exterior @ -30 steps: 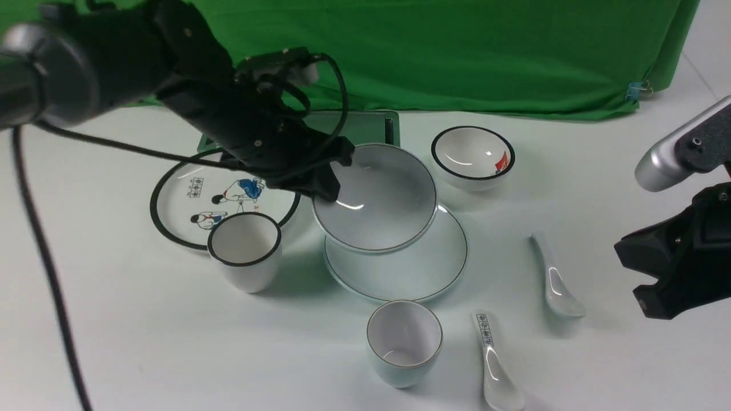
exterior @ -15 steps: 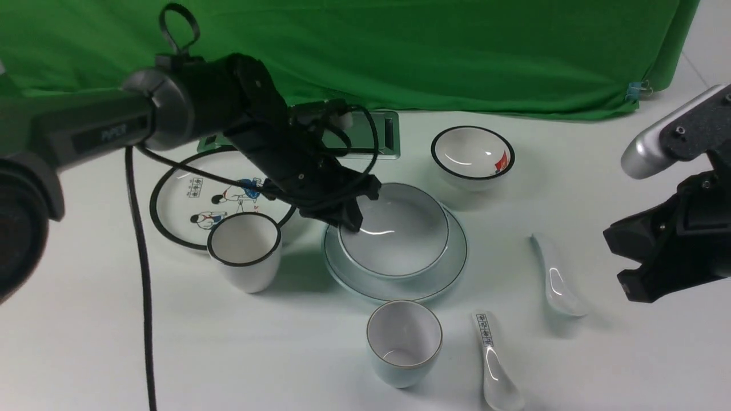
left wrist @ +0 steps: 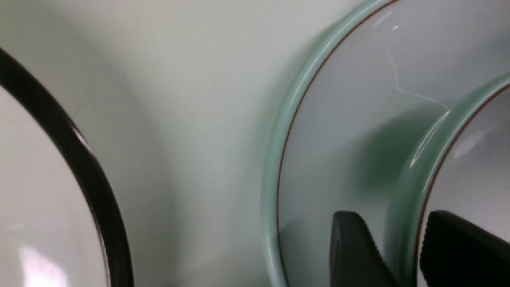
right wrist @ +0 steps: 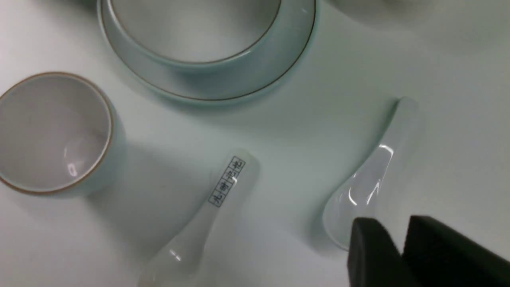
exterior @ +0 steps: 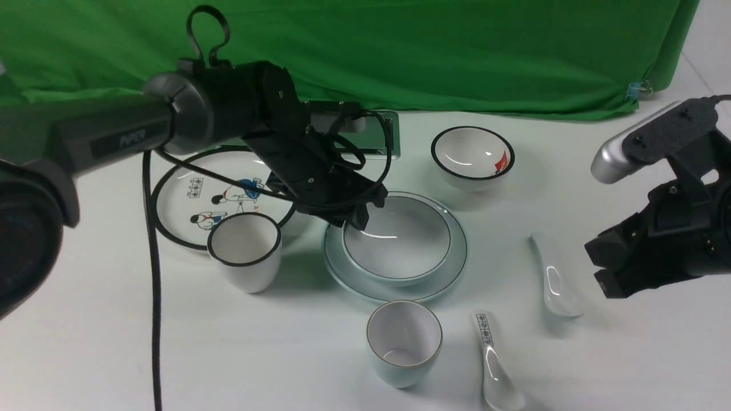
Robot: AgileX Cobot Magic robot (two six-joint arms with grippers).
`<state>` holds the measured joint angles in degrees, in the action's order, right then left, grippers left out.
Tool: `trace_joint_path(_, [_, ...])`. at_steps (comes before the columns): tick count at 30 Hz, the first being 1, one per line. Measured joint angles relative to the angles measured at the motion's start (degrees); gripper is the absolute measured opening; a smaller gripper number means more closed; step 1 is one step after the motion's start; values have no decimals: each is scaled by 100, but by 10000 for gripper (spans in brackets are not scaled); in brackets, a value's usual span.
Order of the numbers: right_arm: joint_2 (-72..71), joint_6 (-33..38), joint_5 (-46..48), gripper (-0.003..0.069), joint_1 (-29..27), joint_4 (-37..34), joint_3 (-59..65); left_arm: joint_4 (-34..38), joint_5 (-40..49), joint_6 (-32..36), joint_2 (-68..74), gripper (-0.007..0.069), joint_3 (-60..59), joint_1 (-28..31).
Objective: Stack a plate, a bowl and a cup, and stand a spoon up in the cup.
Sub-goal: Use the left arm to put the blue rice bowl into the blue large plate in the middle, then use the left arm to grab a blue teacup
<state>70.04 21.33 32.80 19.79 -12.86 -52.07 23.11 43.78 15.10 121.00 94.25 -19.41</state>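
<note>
Bowl (exterior: 400, 246) rim being released by left hand (exterior: 361, 218)

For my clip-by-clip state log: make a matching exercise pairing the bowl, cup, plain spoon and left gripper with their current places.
1 bowl
2 cup
3 plain spoon
4 left gripper

A lying flat, right of the plate
B astride the bowl's rim
C seated on the plate
D upright, on the robot's side of the plate

Pairs: 1-C, 2-D, 3-A, 4-B

"PIPER" on left arm (exterior: 132, 140); printed spoon (exterior: 492, 359) characters illegible.
</note>
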Motion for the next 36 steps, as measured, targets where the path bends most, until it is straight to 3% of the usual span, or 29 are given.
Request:
trace_joint_path(4, [350, -492, 162, 292, 0, 443, -442, -487, 562, -72, -170, 393, 445, 0])
trace_joint_path(8, [820, -925, 397, 376, 0, 939, -861, -1218, 1144, -299, -633, 421, 820, 0])
trace_joint_path(12, [1594, -1144, 547, 446, 0, 1179, -1357, -2017, 1424, -598, -1444, 320, 854, 0])
trace_joint_path(13, [1884, -1164, 557, 457, 0, 1192, -1504, -2258, 1454, -700, -1810, 245, 740, 0])
trace_joint_path(15, [2175, -1201, 578, 463, 0, 1221, -1643, -2370, 1464, -760, -2085, 184, 582, 0])
trace_joint_path(16, [2491, -1269, 593, 466, 0, 1286, -1785, -2436, 1462, -780, -2488, 93, 338, 0])
trace_joint_path(20, [3140, -1418, 615, 467, -72, 1426, -2059, -2424, 1352, -801, -3362, -25, -556, 0])
trace_joint_path(32, [4205, -1493, 141, 465, -213, 1448, -2178, -1818, -164, -862, -4948, -35, -3521, 0])
trace_joint_path(36, [4304, -1520, 36, 376, -213, 1426, -2198, -1649, -347, -862, -5008, -35, -3959, 0])
